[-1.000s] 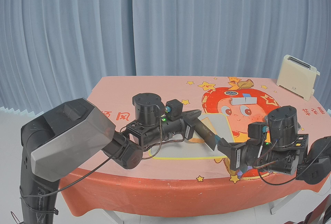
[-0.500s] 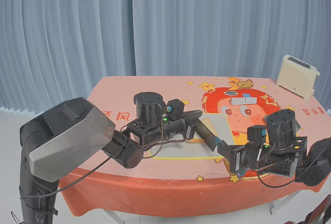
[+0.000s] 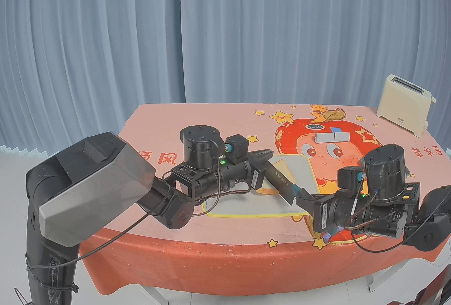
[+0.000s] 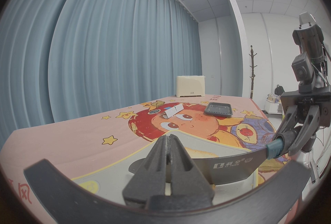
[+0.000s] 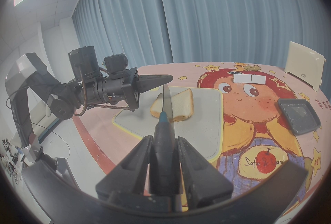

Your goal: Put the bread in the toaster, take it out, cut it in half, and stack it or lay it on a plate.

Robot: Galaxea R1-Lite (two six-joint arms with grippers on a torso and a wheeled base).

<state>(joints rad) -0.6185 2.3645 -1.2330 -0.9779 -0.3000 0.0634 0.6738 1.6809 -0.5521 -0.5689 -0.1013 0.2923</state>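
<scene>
White bread [image 5: 179, 105], one slice, lies on the one cutting board [image 5: 203, 124], mid-table [image 3: 155, 123]. Right claw [image 5: 162, 139] is clamped on the one knife [image 5: 165, 105], blade across the slice's middle. Left claw [image 4: 169, 138] is closed and empty, tip over the blade's front end, at the slice's far side; contact unclear. Best bet: press straight down with the blade centred, no sliding. One toaster [image 3: 405, 105] far right, one dark plate [image 5: 298, 115] right.

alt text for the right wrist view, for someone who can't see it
The right gripper grips a knife, blade edge-down on the middle of a bread slice on a cutting board. The shut left gripper sits close beside the slice; a dark tray and toaster stand farther off.
</scene>
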